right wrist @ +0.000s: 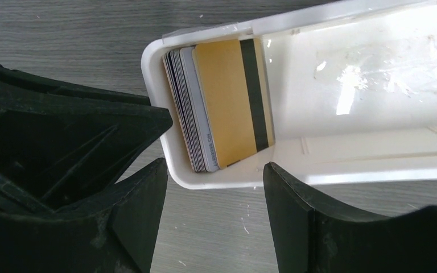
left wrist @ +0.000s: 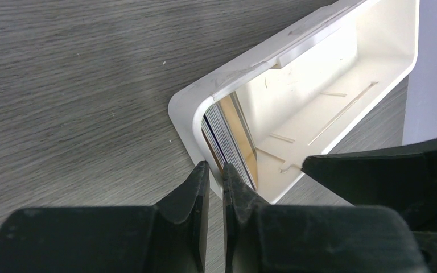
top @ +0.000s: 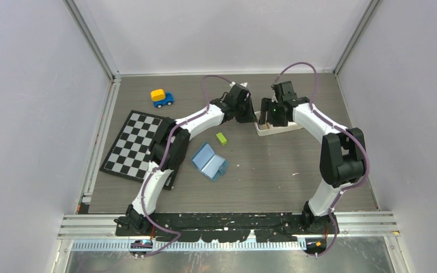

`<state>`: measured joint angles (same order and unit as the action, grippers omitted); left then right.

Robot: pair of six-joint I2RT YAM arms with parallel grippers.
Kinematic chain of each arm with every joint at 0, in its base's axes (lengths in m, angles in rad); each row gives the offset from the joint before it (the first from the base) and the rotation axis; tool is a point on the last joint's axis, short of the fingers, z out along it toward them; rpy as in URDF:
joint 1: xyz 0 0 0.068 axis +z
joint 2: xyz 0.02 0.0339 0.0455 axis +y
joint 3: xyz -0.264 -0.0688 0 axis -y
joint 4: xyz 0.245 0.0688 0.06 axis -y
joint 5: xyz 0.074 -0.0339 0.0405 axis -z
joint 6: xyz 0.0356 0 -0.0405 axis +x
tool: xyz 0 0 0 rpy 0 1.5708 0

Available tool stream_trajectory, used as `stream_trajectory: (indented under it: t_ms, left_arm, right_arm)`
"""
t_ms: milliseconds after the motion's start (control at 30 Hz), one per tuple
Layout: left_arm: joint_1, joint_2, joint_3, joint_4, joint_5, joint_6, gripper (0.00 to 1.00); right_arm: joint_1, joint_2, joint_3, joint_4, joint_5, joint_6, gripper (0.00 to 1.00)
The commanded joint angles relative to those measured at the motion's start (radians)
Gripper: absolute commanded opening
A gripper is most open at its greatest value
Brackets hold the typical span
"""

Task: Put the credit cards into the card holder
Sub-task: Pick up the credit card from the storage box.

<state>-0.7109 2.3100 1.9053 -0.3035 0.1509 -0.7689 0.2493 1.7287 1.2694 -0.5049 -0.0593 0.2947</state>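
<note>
The credit cards (right wrist: pixel 227 102) stand as a stack on edge at one end of a long white tray (right wrist: pixel 375 159), a tan-gold card with a black stripe facing out; they also show in the left wrist view (left wrist: pixel 230 133). My left gripper (left wrist: pixel 216 169) is nearly closed with the tray's end wall (left wrist: pixel 190 122) between its fingertips. My right gripper (right wrist: pixel 213 176) is open, its fingers either side of the tray's near corner, touching no card. The teal-blue card holder (top: pixel 209 161) lies half open on the table's middle, away from both grippers (top: pixel 254 116) (top: pixel 274 116).
A small lime-green block (top: pixel 221 138) lies between the tray (top: pixel 290 127) and the card holder. A black-and-white chessboard (top: pixel 136 145) lies at the left under the left arm. A blue and yellow toy car (top: pixel 161 98) stands at the back left.
</note>
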Motion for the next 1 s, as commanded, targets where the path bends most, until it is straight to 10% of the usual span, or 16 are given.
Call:
stream_trajectory:
  t_ms: [0,533,967]
  left_arm:
    - [0.004,-0.037,-0.019,-0.048,-0.010,0.041,0.05]
    - [0.005,-0.039,-0.026,-0.046,-0.017,0.042,0.02]
    - [0.005,-0.059,-0.028,-0.025,-0.008,0.040,0.02]
  right_arm:
    - [0.006,0.032,0.011,0.035,-0.044,-0.004,0.68]
    - [0.049,0.127,0.044,0.008,0.166,-0.044,0.68]
    - [0.042,-0.009,0.054,0.005,0.015,-0.015,0.69]
